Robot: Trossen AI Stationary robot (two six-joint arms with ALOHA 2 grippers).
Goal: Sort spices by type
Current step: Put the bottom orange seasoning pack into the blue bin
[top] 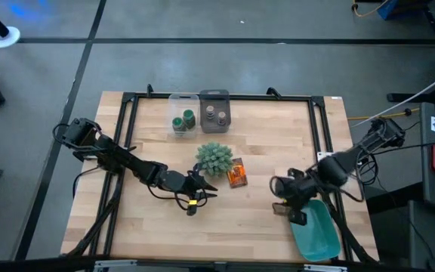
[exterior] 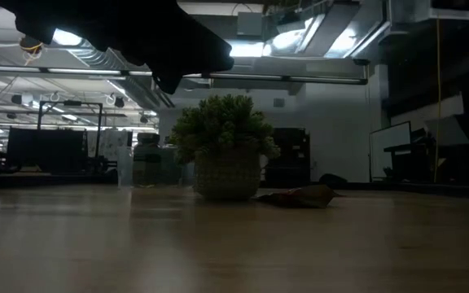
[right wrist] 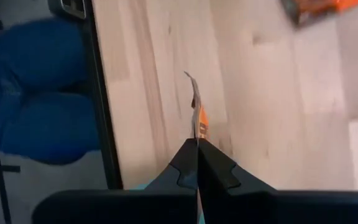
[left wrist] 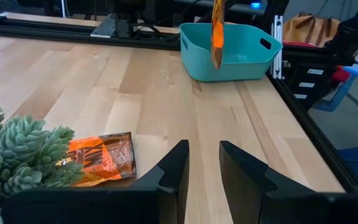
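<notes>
Right claw (right wrist: 197,149) clamped on orange pkt (right wrist: 199,118)

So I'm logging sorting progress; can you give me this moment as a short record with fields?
green jars: two small green cylindrical jars in the clear plastic bin
grey-brown jars: two in the grey bin
left pincer: open, empty, near the spiky pale-green ball
right pincer: shut on a thin orange packet, beside the teal tub

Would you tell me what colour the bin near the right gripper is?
The bin is teal; the left wrist view shows it best.
</notes>
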